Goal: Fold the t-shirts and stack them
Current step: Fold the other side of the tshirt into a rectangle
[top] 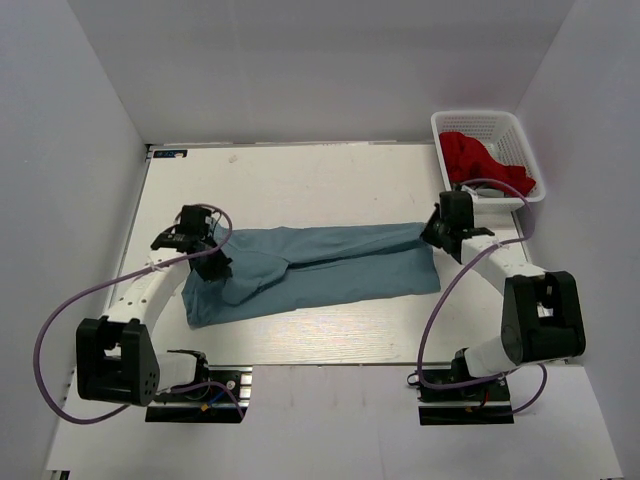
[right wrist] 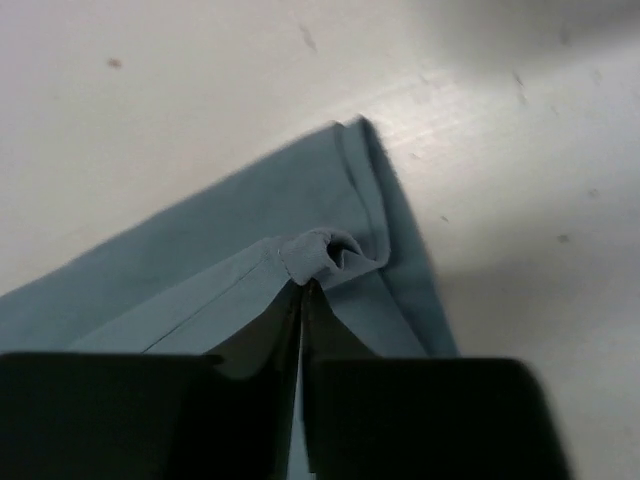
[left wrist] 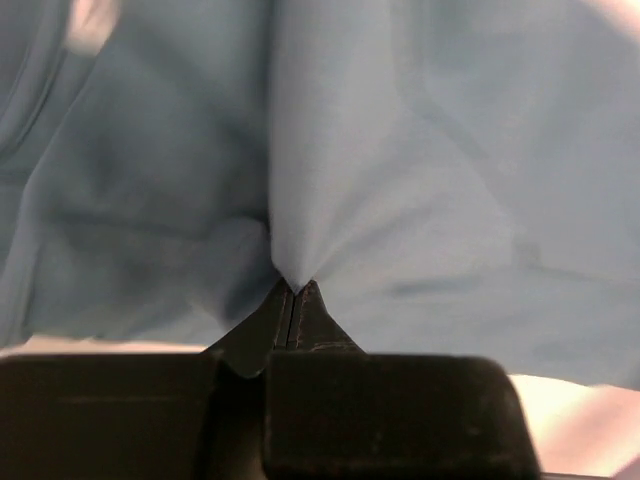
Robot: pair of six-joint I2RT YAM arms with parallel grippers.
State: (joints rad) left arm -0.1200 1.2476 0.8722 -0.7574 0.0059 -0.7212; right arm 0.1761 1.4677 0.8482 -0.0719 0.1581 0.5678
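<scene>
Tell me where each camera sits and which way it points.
Top external: above and behind the arms, looking down on the table, t-shirt and basket; left arm and right arm show, bases at the bottom.
Left wrist: on the left arm, looking along the left gripper, shut on a pinch of t-shirt; only its fingers show.
Right wrist: on the right arm, looking past the right gripper, shut on the t-shirt's hem, to bare table.
Shared: all three see the same t-shirt.
</scene>
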